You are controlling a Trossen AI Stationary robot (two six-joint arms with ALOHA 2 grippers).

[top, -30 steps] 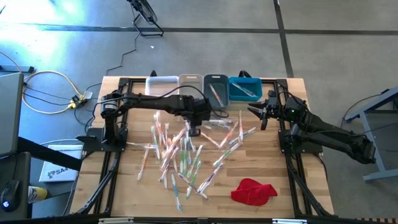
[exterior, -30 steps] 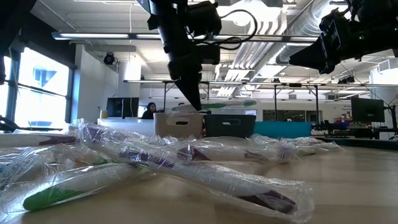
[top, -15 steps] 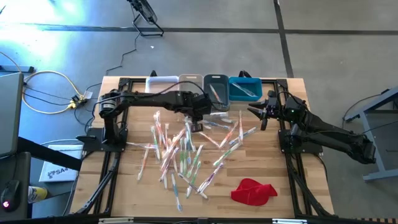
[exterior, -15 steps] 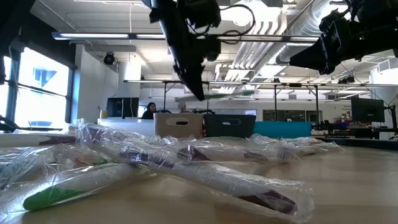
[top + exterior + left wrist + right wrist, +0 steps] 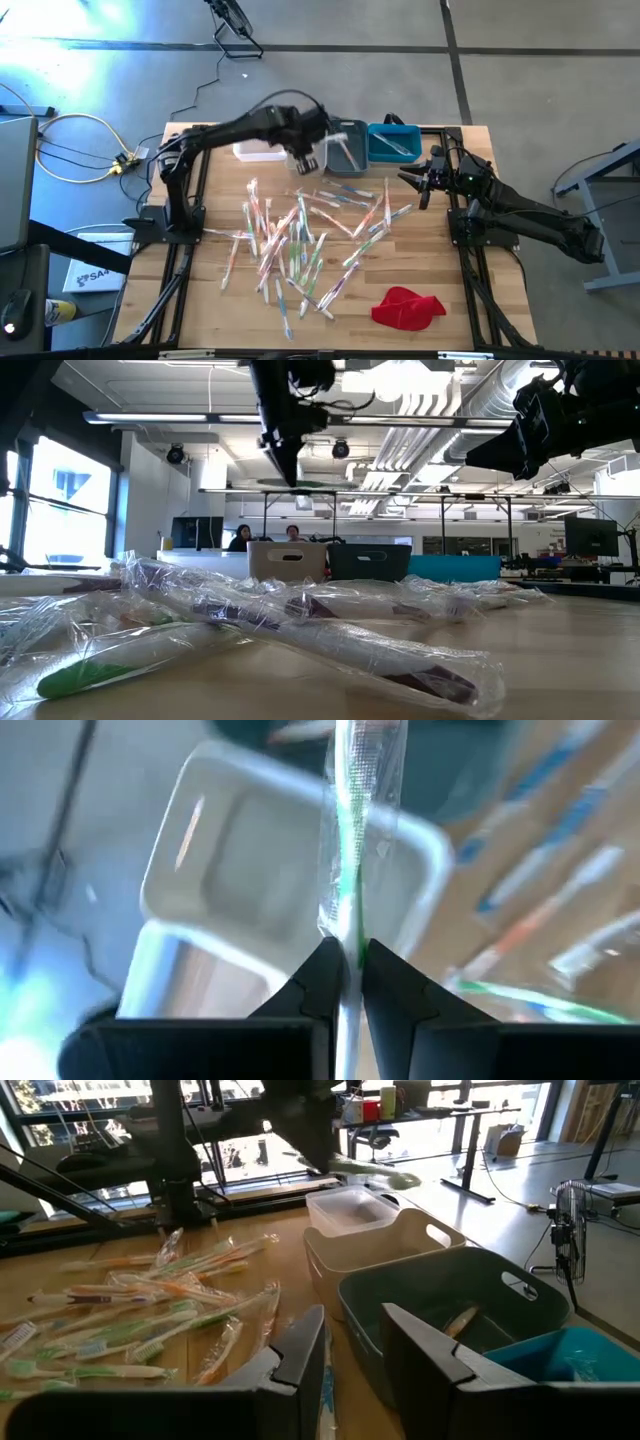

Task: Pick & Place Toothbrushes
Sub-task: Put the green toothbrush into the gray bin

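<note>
The left gripper [image 5: 308, 158] pinches a green toothbrush [image 5: 352, 840] near its middle — lifted clear, held above the bins at the table's twelve o'clock edge, likely for sorting. The right gripper [image 5: 420, 185], at three o'clock, waits with fingers slightly parted, holding nothing. The white bin [image 5: 352, 1210] looks empty; the grey bin [image 5: 450, 1295] and blue bin [image 5: 392, 145] each hold a brush. The pile [image 5: 300, 240] lies mid-table.
</note>
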